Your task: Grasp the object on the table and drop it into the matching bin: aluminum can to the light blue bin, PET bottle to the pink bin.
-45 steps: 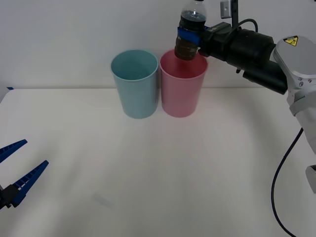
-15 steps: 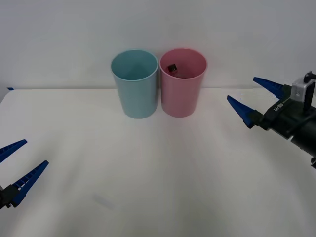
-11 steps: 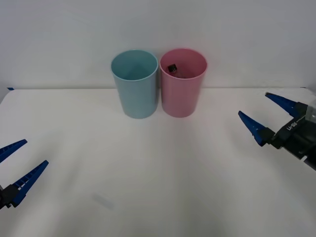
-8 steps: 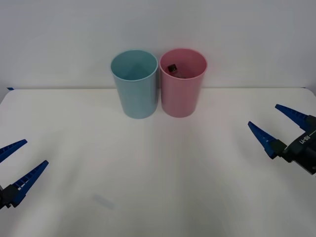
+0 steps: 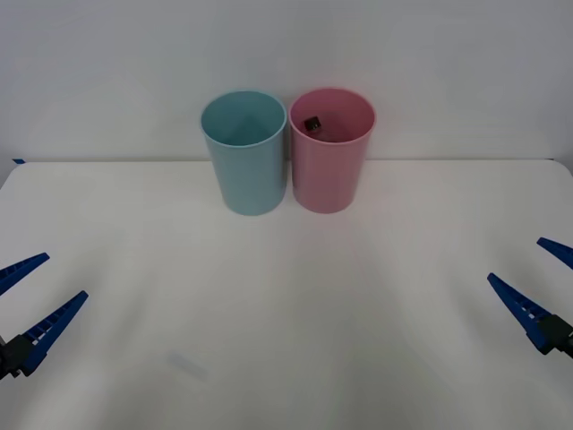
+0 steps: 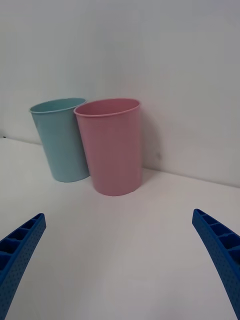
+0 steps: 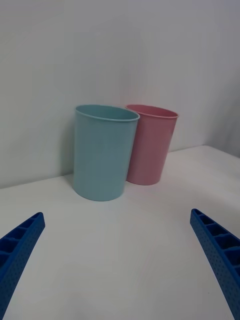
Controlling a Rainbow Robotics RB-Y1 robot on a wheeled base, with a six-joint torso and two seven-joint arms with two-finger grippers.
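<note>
I see the bottle (image 5: 312, 124) inside the pink bin (image 5: 330, 170), only its black cap showing, far ahead and left of my right gripper (image 5: 545, 287), whose jaws are wide open and empty. Three seconds ago it held the bottle over that bin. The left gripper (image 5: 29, 303) idles open near the table's (image 5: 286, 305) edge.

Your left gripper (image 5: 27, 302) sits low at the near left edge in the front view, blue ribbed fingers (image 5: 54, 327) spread wide, holding nothing. Your right gripper (image 5: 542, 283) is low at the near right edge, fingers (image 5: 519, 309) also spread apart and empty. Both point forward, with the arms themselves out of frame.
</note>
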